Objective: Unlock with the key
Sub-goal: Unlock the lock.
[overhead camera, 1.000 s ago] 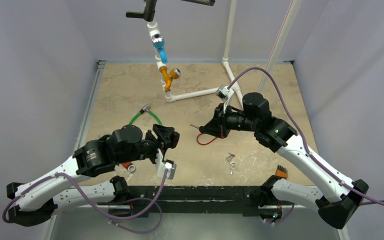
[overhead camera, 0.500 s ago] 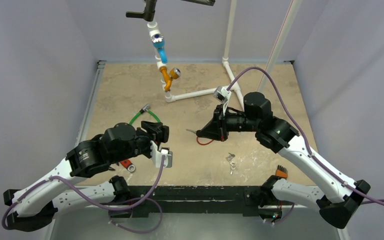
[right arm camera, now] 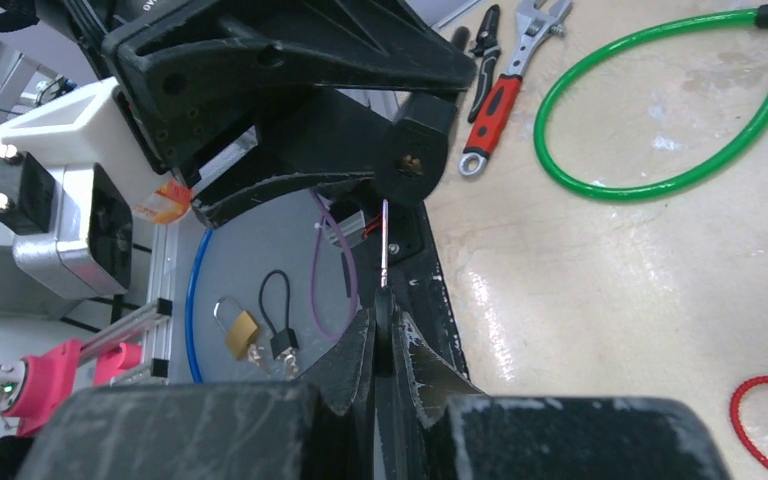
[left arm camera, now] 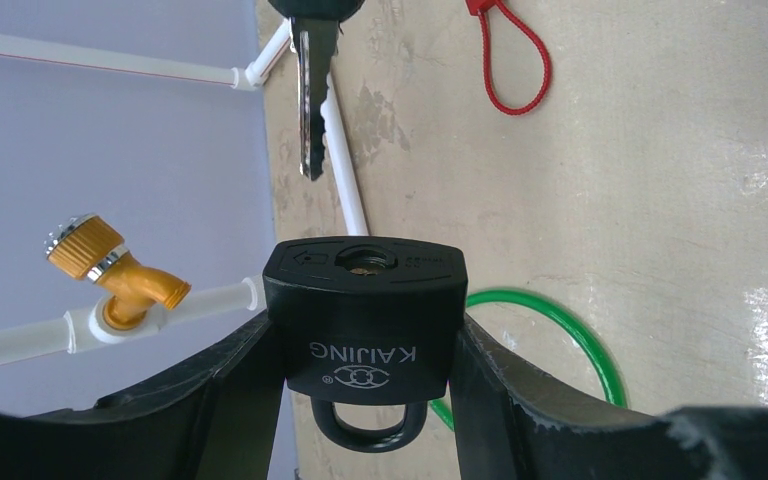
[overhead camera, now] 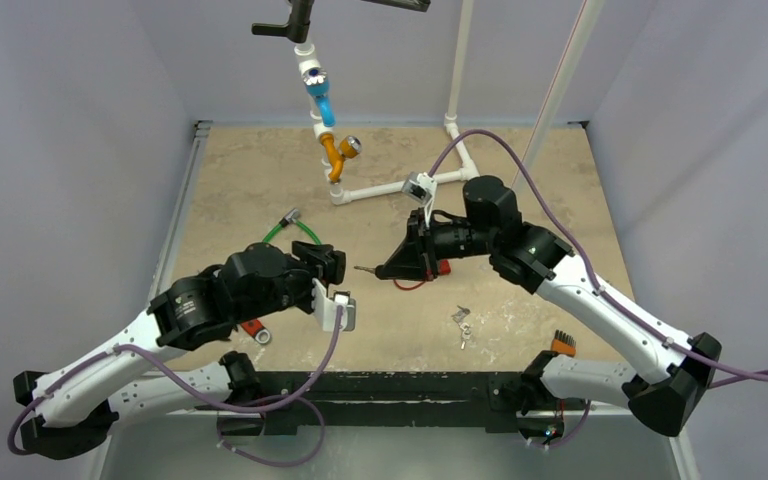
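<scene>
padlock [left arm camera: 363, 320] clamped in left gripper [left arm camera: 365, 365] | "KAIJING" read only in left wrist view | key [right arm camera: 386, 245] pinched by right gripper [right arm camera: 388, 335], tip short of keyhole [left arm camera: 365, 262]

Fixed overhead, wrist views close, apparently facing, sharing key [left arm camera: 308, 100]

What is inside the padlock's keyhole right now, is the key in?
Only the brass cylinder face shows in the keyhole of the padlock. The key, held by the right gripper, is short of it, tip apart. Deeper inside is hidden.
</scene>
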Tool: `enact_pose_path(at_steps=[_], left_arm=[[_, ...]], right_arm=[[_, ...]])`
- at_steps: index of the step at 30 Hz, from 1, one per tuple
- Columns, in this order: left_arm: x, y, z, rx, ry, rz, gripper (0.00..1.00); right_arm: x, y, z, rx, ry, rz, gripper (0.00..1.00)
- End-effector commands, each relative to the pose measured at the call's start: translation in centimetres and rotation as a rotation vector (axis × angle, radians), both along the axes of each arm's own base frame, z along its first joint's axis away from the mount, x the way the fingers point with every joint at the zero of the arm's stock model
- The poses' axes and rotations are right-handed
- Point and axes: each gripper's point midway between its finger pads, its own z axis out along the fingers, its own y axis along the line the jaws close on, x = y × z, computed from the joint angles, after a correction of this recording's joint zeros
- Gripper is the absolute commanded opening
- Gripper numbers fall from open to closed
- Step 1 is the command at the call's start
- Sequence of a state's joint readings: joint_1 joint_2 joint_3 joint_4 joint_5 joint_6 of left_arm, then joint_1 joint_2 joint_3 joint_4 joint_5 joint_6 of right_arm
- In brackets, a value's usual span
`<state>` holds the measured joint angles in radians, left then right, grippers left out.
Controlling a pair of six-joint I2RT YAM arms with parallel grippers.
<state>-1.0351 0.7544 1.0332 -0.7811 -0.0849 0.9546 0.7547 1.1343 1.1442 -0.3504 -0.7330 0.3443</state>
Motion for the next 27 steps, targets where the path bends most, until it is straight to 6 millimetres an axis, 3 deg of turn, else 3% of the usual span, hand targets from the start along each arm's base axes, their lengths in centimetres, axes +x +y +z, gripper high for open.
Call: enact_pose_path(at_steps=[1, 11, 27], left_arm=[[1.0, -1.3, 3.3, -0.123, -0.042, 0.026, 0.0], [1.4, -1.4, 2.5, -0.089, -0.024, 0.051, 0.0], [1.9, -1.4, 2.0, -0.064, -0.05, 0.059, 0.0]], right_arm=[[-0.5, 1.1, 2.6, 0.075, -0.047, 0.032, 0.0], [0.9, 1.6, 0.4, 0.009, -0.028, -0.028, 0.0], [0.8, 2.3, -1.8, -0.02, 0.012, -0.017, 0.0]])
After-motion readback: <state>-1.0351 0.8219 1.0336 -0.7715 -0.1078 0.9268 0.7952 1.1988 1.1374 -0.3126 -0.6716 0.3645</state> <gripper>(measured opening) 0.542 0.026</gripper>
